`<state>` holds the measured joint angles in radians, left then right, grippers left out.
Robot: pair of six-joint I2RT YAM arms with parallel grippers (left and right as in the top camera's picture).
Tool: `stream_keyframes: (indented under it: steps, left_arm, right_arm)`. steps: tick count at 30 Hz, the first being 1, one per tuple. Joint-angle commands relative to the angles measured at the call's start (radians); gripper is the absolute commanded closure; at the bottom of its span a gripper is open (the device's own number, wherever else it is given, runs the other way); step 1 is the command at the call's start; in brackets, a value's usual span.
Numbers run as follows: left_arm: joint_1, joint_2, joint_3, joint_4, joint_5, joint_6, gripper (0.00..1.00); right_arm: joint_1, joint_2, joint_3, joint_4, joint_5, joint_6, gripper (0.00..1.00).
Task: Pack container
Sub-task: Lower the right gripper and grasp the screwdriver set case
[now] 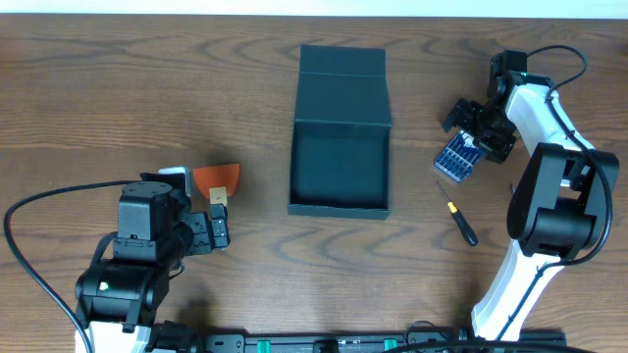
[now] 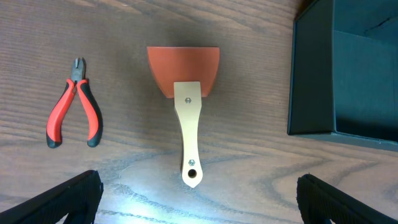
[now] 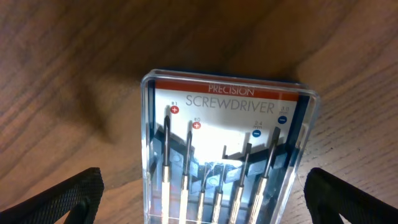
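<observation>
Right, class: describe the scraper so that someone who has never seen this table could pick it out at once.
Find the dark teal container lying open in the middle of the table. Left of it lies the scraper. Unlike the red-handled pliers beside it, it has a broad orange blade screwed to a pale tan handle.

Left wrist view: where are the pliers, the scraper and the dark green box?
pliers [image 2: 76,79], left wrist view, on the pivot above the red handles.
scraper [image 2: 188,124], left wrist view, on the pale handle.
dark green box [image 2: 309,74], left wrist view, on its outer side wall.
</observation>
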<state>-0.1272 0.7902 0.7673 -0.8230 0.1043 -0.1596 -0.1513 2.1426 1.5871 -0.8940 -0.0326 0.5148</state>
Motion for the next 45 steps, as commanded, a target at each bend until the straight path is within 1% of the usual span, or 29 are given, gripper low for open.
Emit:
stream_keyframes:
  steps: [1,17,18,26,29,30,32,45]
  left_arm:
    - [-0.002,0.001,0.020,0.002,-0.011,0.010,0.02]
    - [-0.002,0.001,0.020,0.002,-0.011,0.010,0.02]
    - [-0.002,0.001,0.020,0.002,-0.011,0.010,0.01]
    - [-0.002,0.001,0.020,0.002,-0.011,0.010,0.01]
    - [-0.002,0.001,0.020,0.002,-0.011,0.010,0.02]
    - [-0.002,0.001,0.020,0.002,-0.011,0.010,0.02]
    - [-0.002,0.001,0.020,0.002,-0.011,0.010,0.01]
    - [-0.002,0.001,0.020,0.002,-0.011,0.010,0.02]
  right_arm:
    - [-0.002,0.005,-0.016,0.013,0.011,-0.015,0.01]
    - [0.002,0.005,-0.079,0.045,0.014,-0.015,0.01]
    - [0.002,0.005,-0.079,0.045,0.014,-0.016,0.02]
    - [0.013,0.005,-0.079,0.038,0.014,-0.019,0.25]
    - [0.016,0.005,-0.079,0.038,0.014,-0.019,0.32]
    - [0.017,0.005,-0.079,0.038,0.014,-0.019,0.36]
    - [0.020,0.005,-0.079,0.038,0.014,-0.019,0.40]
    - [0.022,0.005,-0.079,0.036,0.013,-0.019,0.44]
